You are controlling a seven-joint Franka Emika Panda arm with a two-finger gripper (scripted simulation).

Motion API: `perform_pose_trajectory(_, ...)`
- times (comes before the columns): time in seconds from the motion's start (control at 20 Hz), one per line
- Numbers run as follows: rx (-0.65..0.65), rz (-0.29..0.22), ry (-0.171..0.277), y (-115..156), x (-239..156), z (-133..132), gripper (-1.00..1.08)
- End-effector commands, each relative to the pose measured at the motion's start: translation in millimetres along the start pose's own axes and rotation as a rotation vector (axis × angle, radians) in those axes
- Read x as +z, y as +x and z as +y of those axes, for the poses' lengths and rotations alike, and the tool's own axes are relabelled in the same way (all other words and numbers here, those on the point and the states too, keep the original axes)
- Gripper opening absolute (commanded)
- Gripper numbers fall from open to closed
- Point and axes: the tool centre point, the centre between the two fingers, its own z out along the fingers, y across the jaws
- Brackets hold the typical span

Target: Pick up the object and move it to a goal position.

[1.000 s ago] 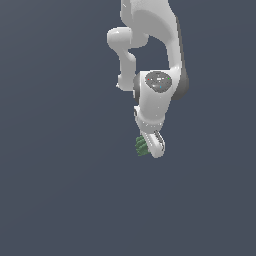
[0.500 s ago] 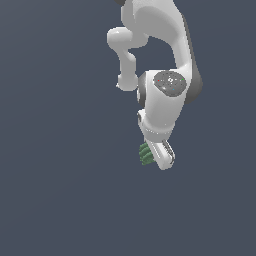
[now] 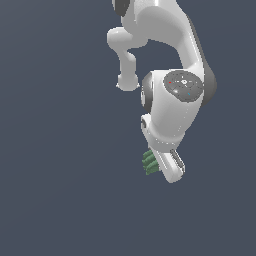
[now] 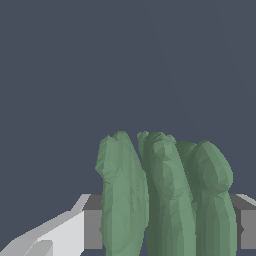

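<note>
Between my pads the object (image 4: 160, 200) sits clamped in my gripper (image 3: 161, 169), which has carried it lower and toward the exterior view's right over the last second, so I judge transport is underway.

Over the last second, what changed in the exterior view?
The arm's wrist swung toward the exterior view's right and a little lower, carrying the gripper and the green object down with it. The object stays clamped between the fingers, on the same side of the gripper; nothing was let go.
</note>
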Motion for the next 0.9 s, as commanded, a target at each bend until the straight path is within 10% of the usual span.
perform_pose_trajectory(0.0,0.000,0.000,0.000,1.3,-5.2,-9.6,-1.00)
perform_pose_trajectory(0.85,0.001,0.000,0.000,5.3,-18.2,-36.4,-1.00)
